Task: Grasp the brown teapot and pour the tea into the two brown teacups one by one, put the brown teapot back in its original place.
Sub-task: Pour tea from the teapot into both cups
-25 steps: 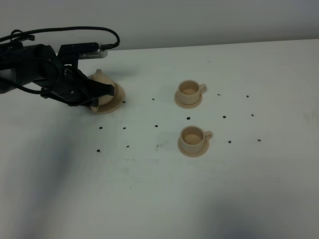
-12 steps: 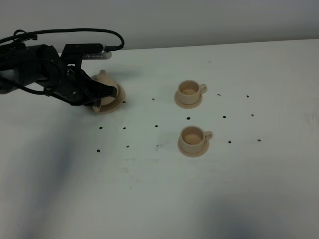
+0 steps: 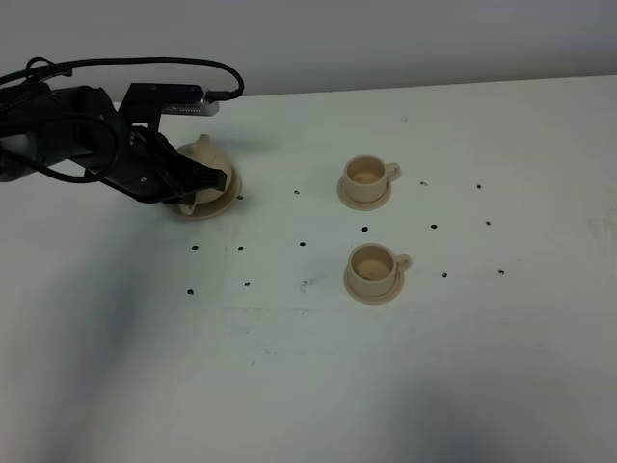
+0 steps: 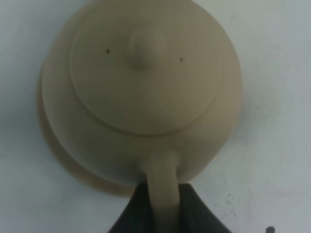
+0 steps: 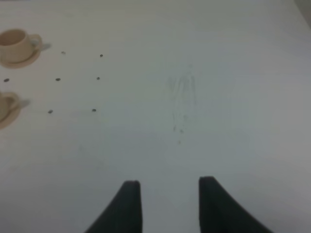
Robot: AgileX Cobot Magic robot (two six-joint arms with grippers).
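At the far left of the tabletop (image 3: 289, 376), the left tool (image 4: 163, 206) was clamped tight on the loop handle (image 4: 162, 182) of the brown teapot (image 4: 216, 116). Its two dark fingers (image 4: 133, 216) pressed against either side of the loop, with no gap that I could see. The pot sat over its wide saucer (image 4: 51, 145), the original place, with the lid (image 4: 141, 97) on top. Whether its base was clear of the saucer I could not tell from where I stood.

To my mind the step in hand was the lift. Doing it well would mean raising the pot straight up and level, so that the lid kept its seat, nothing spilled early and the saucer was not dragged along. A pinch on a thin handle lets a round belly swing, so I would want a slow, steady carry toward the cups, with no sudden turn of the wrist.

Of the two brown teacups, the farther teacup (image 3: 365, 175) and the nearer teacup (image 3: 371, 263) stood well apart from the pot, toward the middle of the tabletop. Each was upright on its own small saucer (image 3: 371, 298), handle pointing away from the teapot. Both looked empty, though I would not swear to it.

Off on the other side, the right tool (image 5: 165, 194) hung over bare tabletop with its jaws parted a moderate way, holding nothing.
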